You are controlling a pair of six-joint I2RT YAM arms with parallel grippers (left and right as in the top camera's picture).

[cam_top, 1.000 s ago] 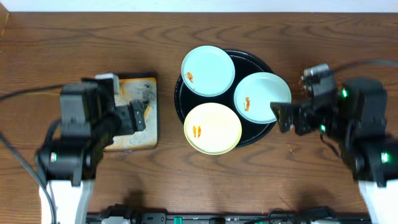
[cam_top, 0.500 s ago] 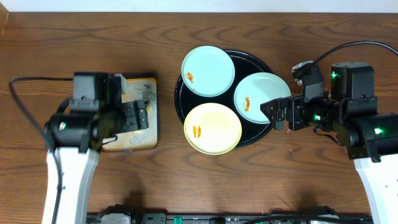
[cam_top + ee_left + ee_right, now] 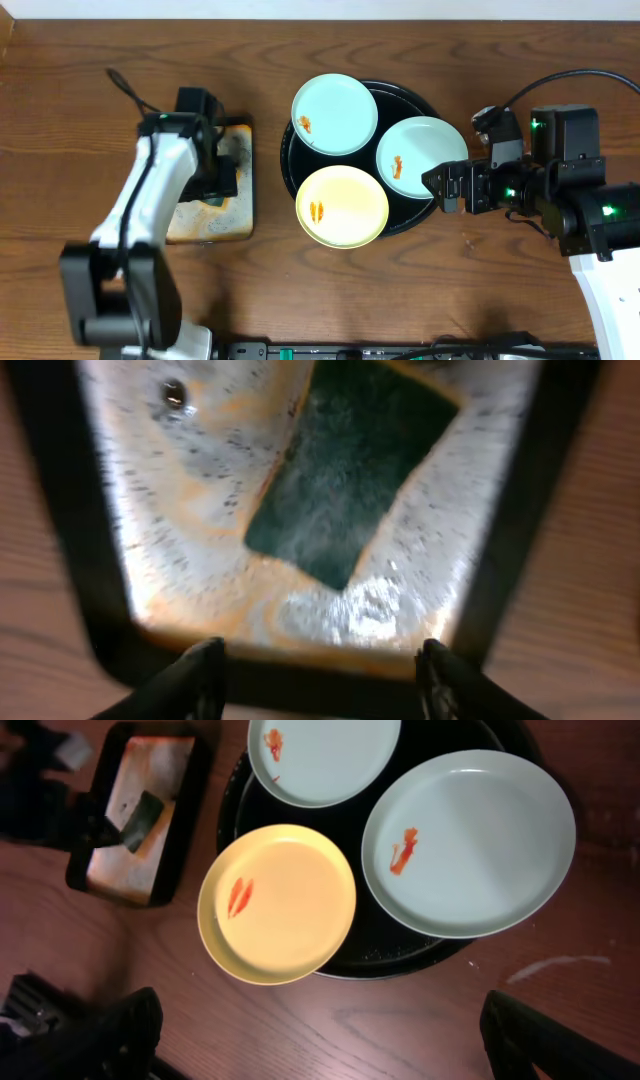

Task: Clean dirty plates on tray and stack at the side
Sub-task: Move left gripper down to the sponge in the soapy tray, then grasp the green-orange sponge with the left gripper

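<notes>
The round black tray (image 3: 403,101) holds three plates, each with orange smears: a mint-blue plate (image 3: 334,113) at the back, a mint-blue plate (image 3: 420,157) at the right and a yellow plate (image 3: 342,206) at the front. My right gripper (image 3: 441,190) is open and empty, held high by the tray's right rim. Its wrist view shows the tray (image 3: 368,948), both mint plates (image 3: 325,755) (image 3: 470,840) and the yellow plate (image 3: 278,903) beyond the gripper (image 3: 320,1040). My left gripper (image 3: 220,185) is open and empty over the rusty metal tray, apart from the plates.
A rectangular rusty-stained metal tray (image 3: 205,225) lies left of the black tray. It holds a dark green sponge (image 3: 350,470) ahead of my left gripper (image 3: 320,665). The sponge (image 3: 140,817) also shows in the right wrist view. The table is brown wood.
My left arm has moved down over the rusty tray, with its gripper now above the sponge. My right gripper has shifted slightly. The plates have not moved.
</notes>
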